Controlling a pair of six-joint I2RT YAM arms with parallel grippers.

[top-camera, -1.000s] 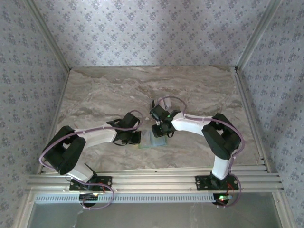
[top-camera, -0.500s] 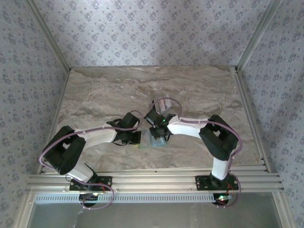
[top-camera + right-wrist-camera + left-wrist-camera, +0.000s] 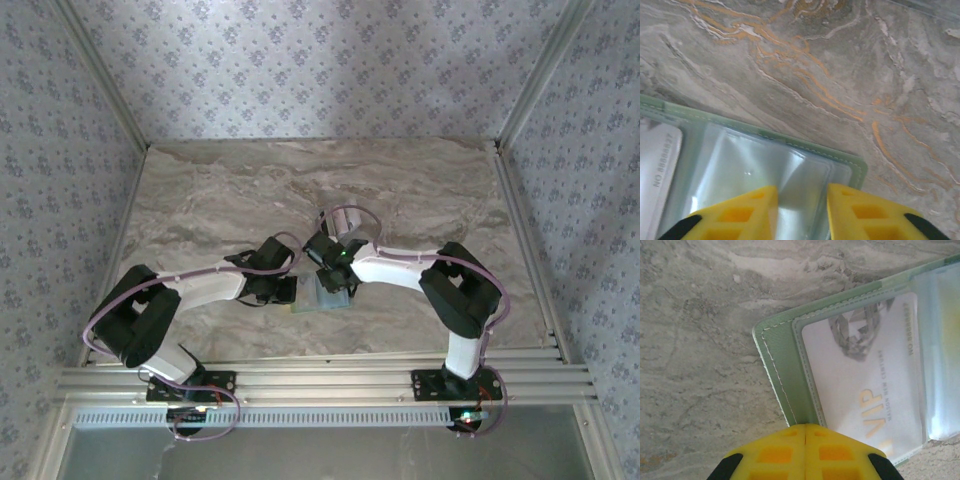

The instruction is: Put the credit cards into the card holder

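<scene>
The card holder (image 3: pixel 322 301) lies open on the marble table, pale green with clear plastic pockets. A white credit card (image 3: pixel 865 385) printed "VIP" sits inside one pocket. A silvery card (image 3: pixel 655 165) with a printed number shows under the plastic at the left of the right wrist view. My left gripper (image 3: pixel 806 426) is shut, its yellow tips meeting on the holder's green stitched edge (image 3: pixel 777 370). My right gripper (image 3: pixel 802 200) is open just above a clear pocket (image 3: pixel 765 170) near the holder's corner (image 3: pixel 857 167), with nothing between its fingers.
Bare marble tabletop (image 3: pixel 230 190) spreads to both sides of the holder, and a clear box stands behind it. Patterned walls close in the table, and an aluminium rail (image 3: pixel 320 375) runs along the near edge.
My right gripper has turned a little in place over the holder. The left gripper and the holder have stayed put.
</scene>
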